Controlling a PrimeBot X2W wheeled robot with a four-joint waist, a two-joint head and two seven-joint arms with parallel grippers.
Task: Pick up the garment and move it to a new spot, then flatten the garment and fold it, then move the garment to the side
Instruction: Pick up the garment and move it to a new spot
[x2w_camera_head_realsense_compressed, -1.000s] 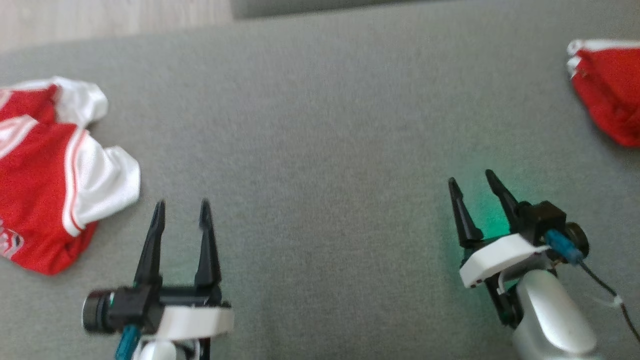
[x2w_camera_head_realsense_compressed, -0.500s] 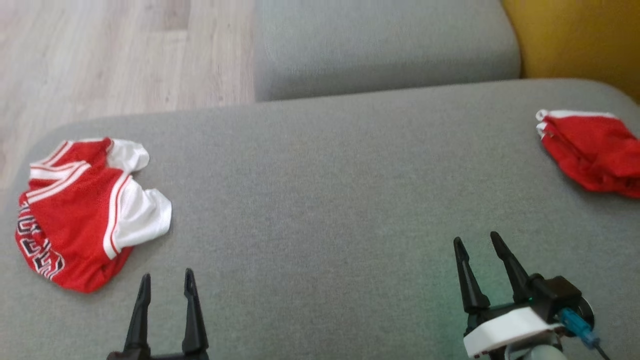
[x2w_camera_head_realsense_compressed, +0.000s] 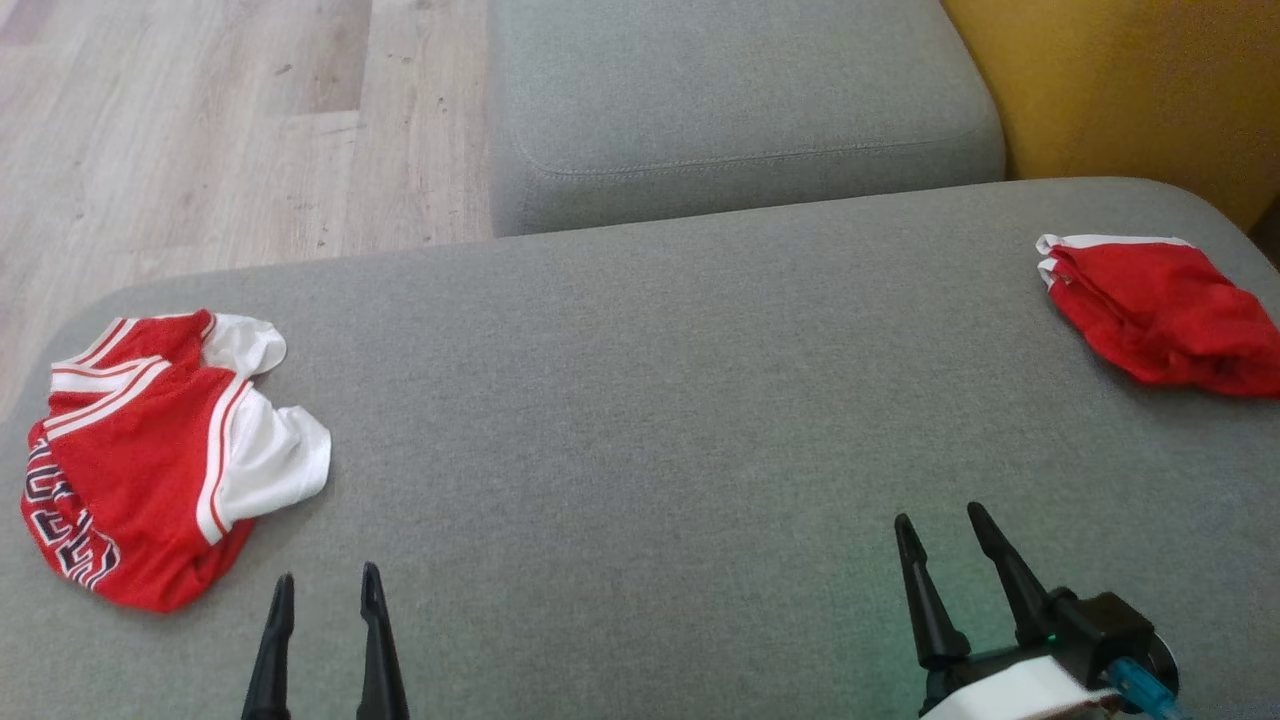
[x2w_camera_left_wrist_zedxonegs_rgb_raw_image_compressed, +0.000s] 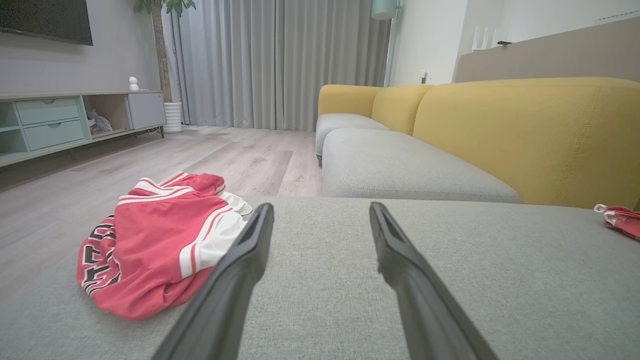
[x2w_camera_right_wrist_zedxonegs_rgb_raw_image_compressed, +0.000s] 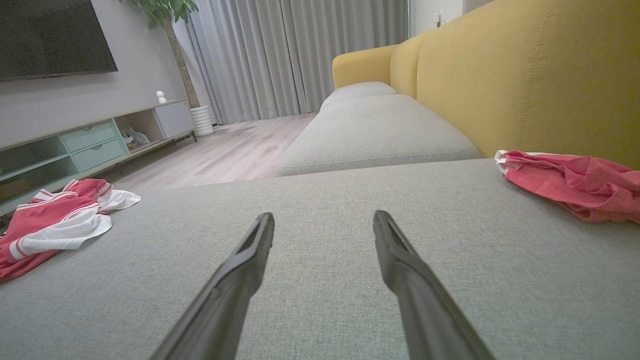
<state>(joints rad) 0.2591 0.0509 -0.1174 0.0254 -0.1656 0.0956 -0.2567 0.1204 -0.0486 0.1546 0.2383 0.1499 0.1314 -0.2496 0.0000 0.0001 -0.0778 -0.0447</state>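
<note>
A crumpled red and white jersey (x2w_camera_head_realsense_compressed: 150, 455) with dark lettering lies at the left end of the grey cushion (x2w_camera_head_realsense_compressed: 650, 400); it also shows as the jersey (x2w_camera_left_wrist_zedxonegs_rgb_raw_image_compressed: 160, 240) and the jersey (x2w_camera_right_wrist_zedxonegs_rgb_raw_image_compressed: 55, 220). A second red garment (x2w_camera_head_realsense_compressed: 1160, 310), bunched, rests at the cushion's far right, seen again as the red garment (x2w_camera_right_wrist_zedxonegs_rgb_raw_image_compressed: 570, 182). My left gripper (x2w_camera_head_realsense_compressed: 325, 585) is open and holds nothing, just right of the jersey's near edge. Near the cushion's front right my right gripper (x2w_camera_head_realsense_compressed: 937, 520) stands open over bare fabric. The same open fingers appear as left gripper (x2w_camera_left_wrist_zedxonegs_rgb_raw_image_compressed: 320, 212) and right gripper (x2w_camera_right_wrist_zedxonegs_rgb_raw_image_compressed: 322, 220).
A second grey seat cushion (x2w_camera_head_realsense_compressed: 740, 100) lies beyond, with a yellow sofa back (x2w_camera_head_realsense_compressed: 1120, 90) at the right. Wooden floor (x2w_camera_head_realsense_compressed: 200, 130) borders the cushion's left and far edges. A TV cabinet (x2w_camera_left_wrist_zedxonegs_rgb_raw_image_compressed: 55, 120) and curtains (x2w_camera_left_wrist_zedxonegs_rgb_raw_image_compressed: 280, 60) stand further off.
The head camera has tilted up, so the whole picture slid down and the far cushion, floor and sofa back came into view. Both grippers sit lower in the picture, still open.
</note>
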